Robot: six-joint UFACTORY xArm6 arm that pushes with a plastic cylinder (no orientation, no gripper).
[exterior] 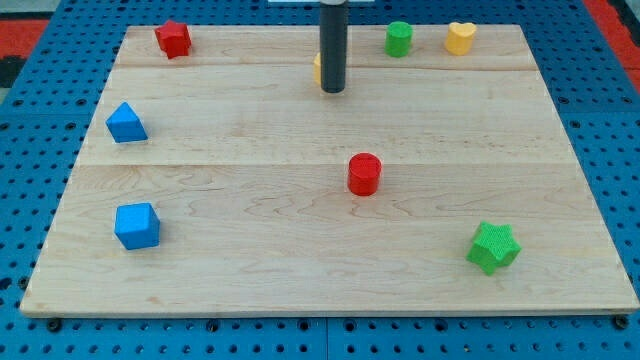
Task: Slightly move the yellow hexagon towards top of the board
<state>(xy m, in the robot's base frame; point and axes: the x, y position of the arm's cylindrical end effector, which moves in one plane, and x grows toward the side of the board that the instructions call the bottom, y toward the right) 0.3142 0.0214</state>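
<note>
The yellow hexagon (pixel 317 68) is almost wholly hidden behind my rod near the view's top centre; only a thin yellow sliver shows at the rod's left edge. My tip (pixel 333 90) rests on the board right in front of the hexagon, on its bottom-right side, seemingly touching it. The rod rises straight up out of the view's top.
A red block (pixel 173 39) sits top left, a green cylinder (pixel 399 38) and a yellow heart (pixel 460 38) top right. A blue triangle-like block (pixel 126 122) and a blue cube (pixel 137 225) are at left. A red cylinder (pixel 364 174) is mid-board, a green star (pixel 494 247) bottom right.
</note>
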